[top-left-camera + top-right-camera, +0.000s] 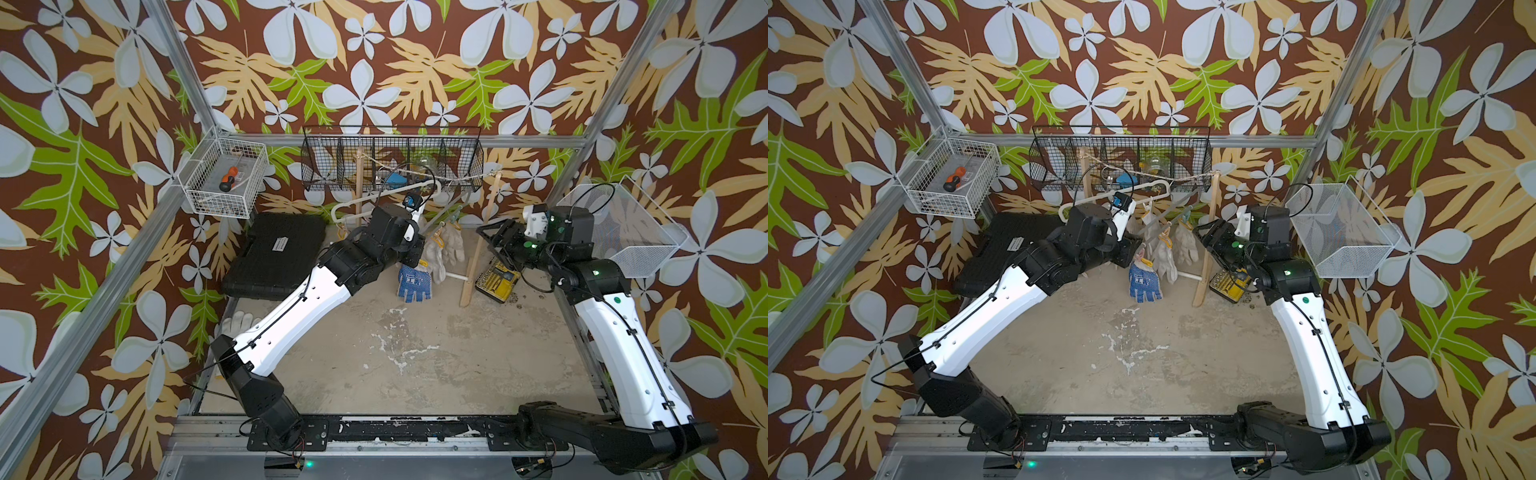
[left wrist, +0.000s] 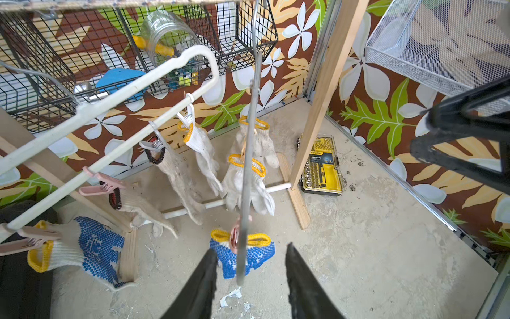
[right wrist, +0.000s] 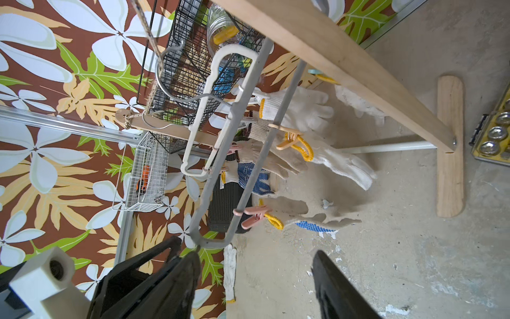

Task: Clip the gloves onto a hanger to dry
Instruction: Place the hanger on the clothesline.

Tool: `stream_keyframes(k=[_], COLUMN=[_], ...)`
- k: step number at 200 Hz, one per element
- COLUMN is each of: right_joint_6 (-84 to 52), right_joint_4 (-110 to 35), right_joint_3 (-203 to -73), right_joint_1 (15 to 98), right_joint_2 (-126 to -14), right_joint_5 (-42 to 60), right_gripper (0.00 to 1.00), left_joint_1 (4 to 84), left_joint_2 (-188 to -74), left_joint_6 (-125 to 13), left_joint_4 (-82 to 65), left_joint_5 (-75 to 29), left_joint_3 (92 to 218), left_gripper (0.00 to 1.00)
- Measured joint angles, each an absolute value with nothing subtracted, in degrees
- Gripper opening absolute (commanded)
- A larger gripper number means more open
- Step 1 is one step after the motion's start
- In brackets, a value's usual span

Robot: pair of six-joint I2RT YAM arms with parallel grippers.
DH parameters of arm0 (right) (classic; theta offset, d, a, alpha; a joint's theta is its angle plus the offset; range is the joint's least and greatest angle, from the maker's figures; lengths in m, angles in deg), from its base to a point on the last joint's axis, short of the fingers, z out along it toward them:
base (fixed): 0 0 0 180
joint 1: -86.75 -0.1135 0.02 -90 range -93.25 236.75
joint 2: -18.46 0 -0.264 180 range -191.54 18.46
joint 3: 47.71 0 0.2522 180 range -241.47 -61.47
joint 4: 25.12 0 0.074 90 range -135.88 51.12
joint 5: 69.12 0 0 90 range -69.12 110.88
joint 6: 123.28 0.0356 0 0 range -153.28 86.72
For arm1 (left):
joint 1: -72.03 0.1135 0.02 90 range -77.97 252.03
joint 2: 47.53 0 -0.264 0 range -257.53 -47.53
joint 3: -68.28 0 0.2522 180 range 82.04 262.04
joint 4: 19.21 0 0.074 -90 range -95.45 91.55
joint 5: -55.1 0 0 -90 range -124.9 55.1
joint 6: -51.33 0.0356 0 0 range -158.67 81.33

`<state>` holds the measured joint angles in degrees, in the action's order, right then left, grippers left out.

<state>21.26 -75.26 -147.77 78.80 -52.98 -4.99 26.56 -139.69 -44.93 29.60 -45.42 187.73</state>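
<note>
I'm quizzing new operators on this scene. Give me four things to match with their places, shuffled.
1 screwdriver
2 blue-dotted glove
3 yellow bit set
4 clear jar

A clipped to the grey hanger
B in the black wire basket
C flat beside the wooden post
D in the white wire basket

Pairs: 1-D, 2-A, 3-C, 4-B

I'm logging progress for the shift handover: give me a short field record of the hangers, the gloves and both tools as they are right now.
grey hanger: three gloves clipped on, one blue-dotted
white hanger: four gloves clipped on, one blue-dotted
loose glove: lying on the table beside the left arm, not clipped
left tool: open, empty, by the grey hanger's end
right tool: open, empty
</note>
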Motion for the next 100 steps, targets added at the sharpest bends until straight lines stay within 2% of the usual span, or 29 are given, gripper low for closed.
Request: stream_keyframes(k=[25,31,38,44,46,79,100], right_joint_6=[18.29,17.11,15.54,13.98,13.37,3.51,-4.27], right_joint_4=[-74.04,-73.47,-72.73,-72.25,-72.01,-67.92,-62.87], right_joint_3=[-146.13,-145.37,-144.25,-143.14,-142.66,-135.77,-128.54], right_joint_1=[78.82,78.82,78.91,79.06,79.15,80.35,80.73], right_joint_2=[-52.94,-52.85,-52.63,-52.37,-52.26,-49.53,-46.07], right_joint_5=[-4.96,-5.01,-5.29,-5.69,-5.8,-6.23,-4.94], right_gripper=[0.72,0.73,0.73,0.73,0.73,0.82,0.85], left_joint_1=[26.56,26.56,26.56,26.56,26.56,27.96,31.76], left_joint_2=[-138.2,-137.81,-137.33,-136.87,-136.63,-131.1,-125.92], left_joint_6=[-44.88,-44.69,-44.51,-44.38,-44.34,-42.63,-41.47], left_joint_4=[28.31,28.09,27.85,27.65,27.54,26.06,24.44], left_joint_5=[-45.64,-45.79,-45.99,-46.29,-46.45,-47.08,-46.18], left_joint_3=[186.96,186.76,186.5,186.22,186.02,180.16,173.52], left_gripper=[0.72,0.79,0.82,0.97,0.99,1.0,1.0])
